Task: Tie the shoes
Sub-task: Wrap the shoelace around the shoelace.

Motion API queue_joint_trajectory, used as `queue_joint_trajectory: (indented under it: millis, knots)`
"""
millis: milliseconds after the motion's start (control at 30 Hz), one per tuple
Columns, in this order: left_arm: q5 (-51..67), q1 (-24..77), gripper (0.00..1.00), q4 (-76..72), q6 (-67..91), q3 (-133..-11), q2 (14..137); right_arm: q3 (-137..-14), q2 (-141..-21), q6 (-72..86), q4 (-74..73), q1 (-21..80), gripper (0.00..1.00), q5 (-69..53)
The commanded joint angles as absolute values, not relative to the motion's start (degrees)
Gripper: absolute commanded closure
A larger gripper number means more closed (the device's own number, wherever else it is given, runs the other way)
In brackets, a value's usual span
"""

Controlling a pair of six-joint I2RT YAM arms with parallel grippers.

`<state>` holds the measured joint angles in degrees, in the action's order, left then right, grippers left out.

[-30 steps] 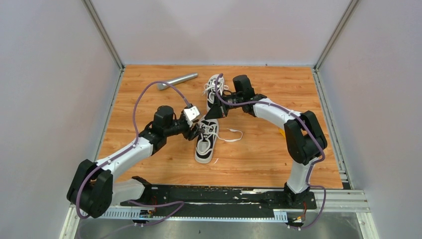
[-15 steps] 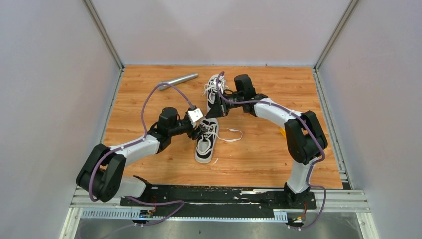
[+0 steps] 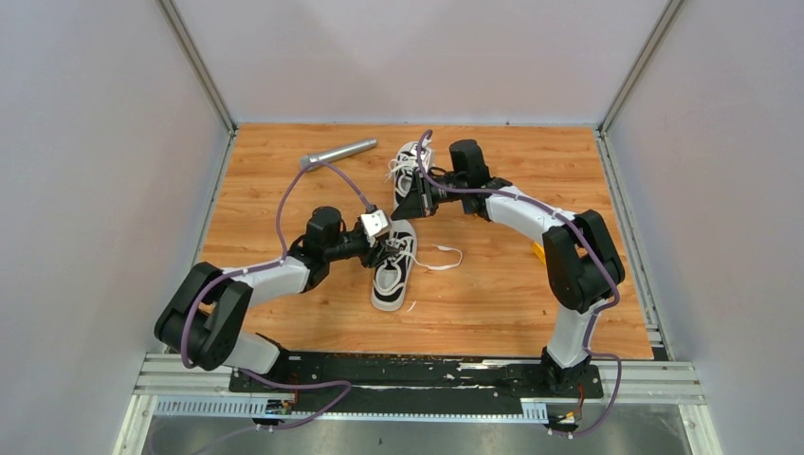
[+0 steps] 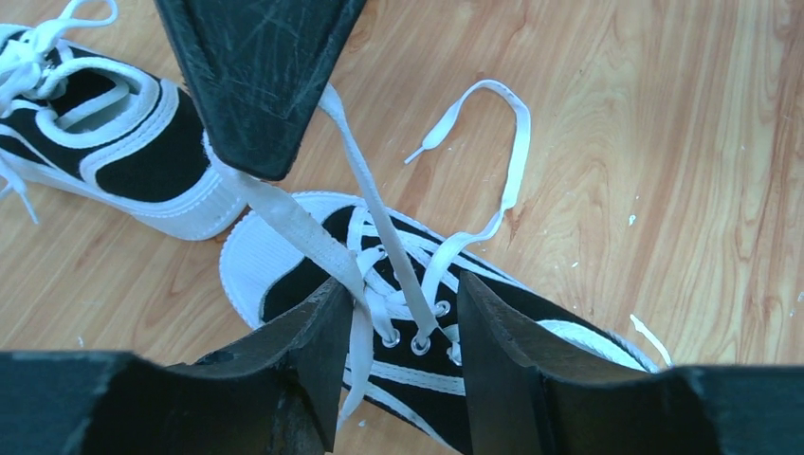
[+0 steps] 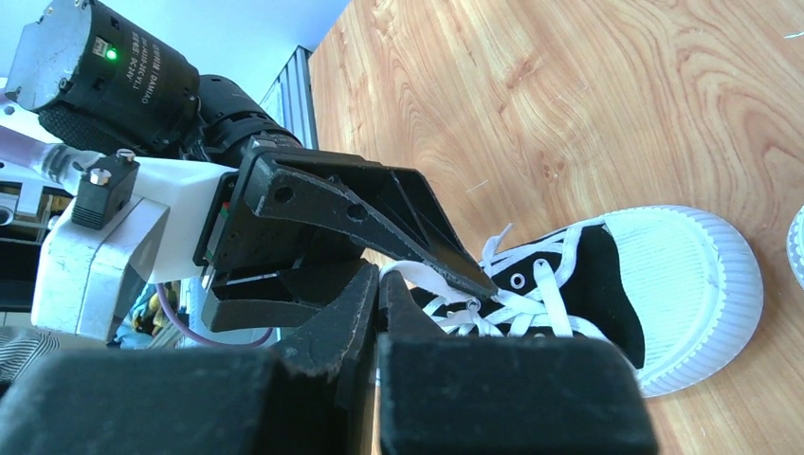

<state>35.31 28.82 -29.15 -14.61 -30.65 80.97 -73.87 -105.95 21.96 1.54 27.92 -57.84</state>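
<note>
The near shoe (image 3: 389, 282) lies mid-table with its toe pointing away; the far shoe (image 3: 409, 163) lies behind it. My right gripper (image 3: 409, 210) is shut on the near shoe's white laces (image 4: 379, 218) and holds them taut above the toe. It shows as a black wedge in the left wrist view (image 4: 258, 85), and its pinch shows in the right wrist view (image 5: 379, 277). My left gripper (image 4: 403, 296) is open and straddles the eyelets, with one lace strand lying across its left finger (image 4: 318, 327). The near shoe's toe cap (image 4: 258, 254) and the far shoe (image 4: 142, 161) also show there.
A grey metal cylinder (image 3: 338, 152) lies at the back left. A loose lace end (image 3: 442, 256) trails on the wood to the right of the near shoe. A small yellow object (image 3: 539, 252) sits by the right arm. Walls close in on three sides.
My left arm has reached right, bringing its open gripper over the near shoe's lacing. My right gripper has drawn back slightly, still holding the laces.
</note>
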Motion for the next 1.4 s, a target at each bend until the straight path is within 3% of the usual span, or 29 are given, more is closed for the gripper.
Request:
queue_joint_trajectory:
  millis: [0,267,767,1000,1367]
  knots:
    - [37.74,29.09,0.5,-33.05,-13.06,-30.93,82.18,-73.65,-104.59,23.64,4.92,27.56,1.0,-57.54]
    - [37.19,29.09,0.55,-32.86,-12.47,-31.79,83.79,-73.56,-104.51,23.82,4.92,27.47,1.0,-57.17]
    - [37.87,29.09,0.77,-32.43,-11.61,-33.59,85.43,-72.35,-104.58,23.56,4.83,27.16,1.0,-56.95]
    - [36.79,29.09,0.7,-33.24,-11.45,-34.22,86.39,-72.42,-104.59,23.77,4.83,27.06,1.0,-56.94]
    - [36.25,29.09,0.76,-33.73,-10.12,-34.65,86.32,-72.73,-105.15,23.72,4.83,26.9,1.0,-57.05]
